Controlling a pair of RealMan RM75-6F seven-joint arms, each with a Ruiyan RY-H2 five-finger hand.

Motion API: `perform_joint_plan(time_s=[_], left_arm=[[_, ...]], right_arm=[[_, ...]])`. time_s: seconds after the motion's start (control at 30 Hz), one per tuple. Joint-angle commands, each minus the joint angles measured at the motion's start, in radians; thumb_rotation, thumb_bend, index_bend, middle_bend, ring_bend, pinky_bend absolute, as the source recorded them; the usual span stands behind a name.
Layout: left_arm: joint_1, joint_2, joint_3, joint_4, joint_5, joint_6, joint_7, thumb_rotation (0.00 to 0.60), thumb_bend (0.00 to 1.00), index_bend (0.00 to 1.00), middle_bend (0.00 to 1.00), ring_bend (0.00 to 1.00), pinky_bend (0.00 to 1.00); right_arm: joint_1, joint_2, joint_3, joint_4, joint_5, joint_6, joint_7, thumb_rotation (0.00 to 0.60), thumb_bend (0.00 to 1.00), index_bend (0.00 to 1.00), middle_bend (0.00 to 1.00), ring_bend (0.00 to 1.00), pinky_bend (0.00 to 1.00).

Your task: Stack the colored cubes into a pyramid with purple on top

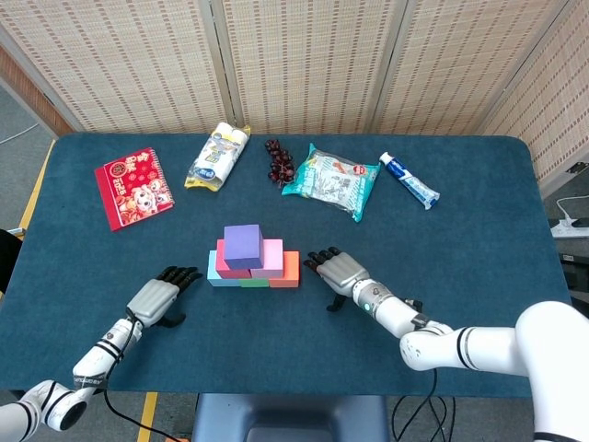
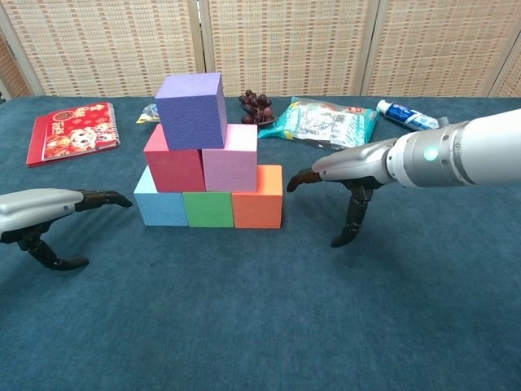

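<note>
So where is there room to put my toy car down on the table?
Bare cloth lies right of the right hand, below the toothpaste, and along the front edge. Crowded: the back row from red packet to toothpaste, and the middle, where both hands flank the pyramid; left hand.

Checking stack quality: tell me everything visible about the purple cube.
The purple cube is a matte, foam-looking block with a fine-textured surface. It sits upright on top of the pyramid, resting across the red cube and pink cube, shifted toward the red side and turned slightly off their faces. Neither hand touches it.
</note>
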Motion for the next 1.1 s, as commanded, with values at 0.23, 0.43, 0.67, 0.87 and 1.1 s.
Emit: perform_joint_plan(time_s=[0.23,0.43,0.67,0.87,1.1], left_arm=[[-0.012,0.000,0.001,-0.009,0.001,-0.006,0.006,0.600,0.34,0.06,0.00,0.00,0.01],[-0.022,0.006,0.002,-0.026,0.003,-0.013,-0.004,0.600,0.34,0.06,0.00,0.00,0.01],[-0.030,0.005,0.004,-0.026,0.001,-0.020,-0.005,0.600,0.34,0.06,0.00,0.00,0.01],[-0.026,0.011,0.007,-0.029,-0.005,-0.013,-0.004,0.600,0.34,0.06,0.00,0.00,0.01],[0.020,0.080,0.010,-0.094,0.011,0.088,-0.016,0.600,0.34,0.07,0.00,0.00,0.01]], right_arm=[[-0.001,-0.018,0.012,0.018,-0.023,0.001,0.033,0.600,0.30,0.00,0.00,0.00,0.00],[0.000,-0.028,0.017,0.027,-0.035,0.000,0.048,0.600,0.30,0.00,0.00,0.00,0.00],[0.003,-0.031,0.012,0.030,-0.036,0.001,0.051,0.600,0.30,0.00,0.00,0.00,0.00],[0.001,-0.002,0.001,0.004,-0.034,0.007,0.051,0.600,0.30,0.00,0.00,0.00,0.00],[-0.024,0.164,0.023,-0.154,-0.064,0.054,0.086,0.600,0.30,0.00,0.00,0.00,0.00]])
